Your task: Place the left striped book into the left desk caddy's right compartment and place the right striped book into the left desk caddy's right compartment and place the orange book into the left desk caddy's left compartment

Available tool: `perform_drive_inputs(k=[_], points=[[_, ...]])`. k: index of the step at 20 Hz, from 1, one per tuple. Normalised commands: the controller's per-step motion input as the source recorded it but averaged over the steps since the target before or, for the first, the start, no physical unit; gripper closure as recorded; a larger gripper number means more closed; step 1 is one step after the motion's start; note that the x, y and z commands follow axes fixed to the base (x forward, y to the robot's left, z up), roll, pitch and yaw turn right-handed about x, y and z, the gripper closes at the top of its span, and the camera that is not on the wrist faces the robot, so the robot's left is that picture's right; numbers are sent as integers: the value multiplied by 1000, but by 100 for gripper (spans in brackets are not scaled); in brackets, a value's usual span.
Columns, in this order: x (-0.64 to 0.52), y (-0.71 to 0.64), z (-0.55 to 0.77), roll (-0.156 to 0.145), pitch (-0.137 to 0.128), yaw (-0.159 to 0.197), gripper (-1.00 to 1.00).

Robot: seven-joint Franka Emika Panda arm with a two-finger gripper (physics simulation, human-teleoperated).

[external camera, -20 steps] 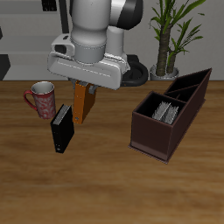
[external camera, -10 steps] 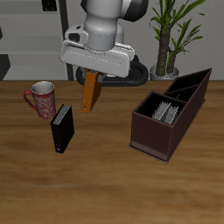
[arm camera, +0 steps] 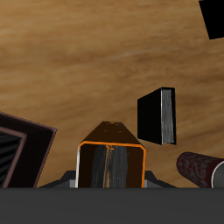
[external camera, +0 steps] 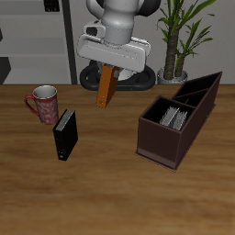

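**Orange book carried above the table**

The orange book (external camera: pixel 106 85) hung tilted in the air, well clear of the left desk caddy (external camera: pixel 176 127), clamped at its upper end by the gripper (external camera: pixel 112 64). Thin and stiff, it seemed light, though likely to swing. The wrist view alone showed its grey page edges (arm camera: pixel 109 166); the exterior view showed striped books (external camera: pixel 172 117) already in one well.

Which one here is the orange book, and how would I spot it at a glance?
Start at the big white robot arm behind the wooden table. The orange book hangs from its gripper, lifted clear of the table and tilted. It is the only bright orange thing: the black book stands on the table beside the red mug, and the striped books sit in the caddy.
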Motion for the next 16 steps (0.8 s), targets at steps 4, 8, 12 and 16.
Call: perform_drive_inputs(k=[4, 8, 12, 16], points=[[-522, 237, 20, -39, -65, -19, 100], [-354, 198, 12, 13, -28, -34, 100], [-549, 313, 71, 27, -64, -10, 100], [-670, 382, -51, 65, -63, -12, 100]])
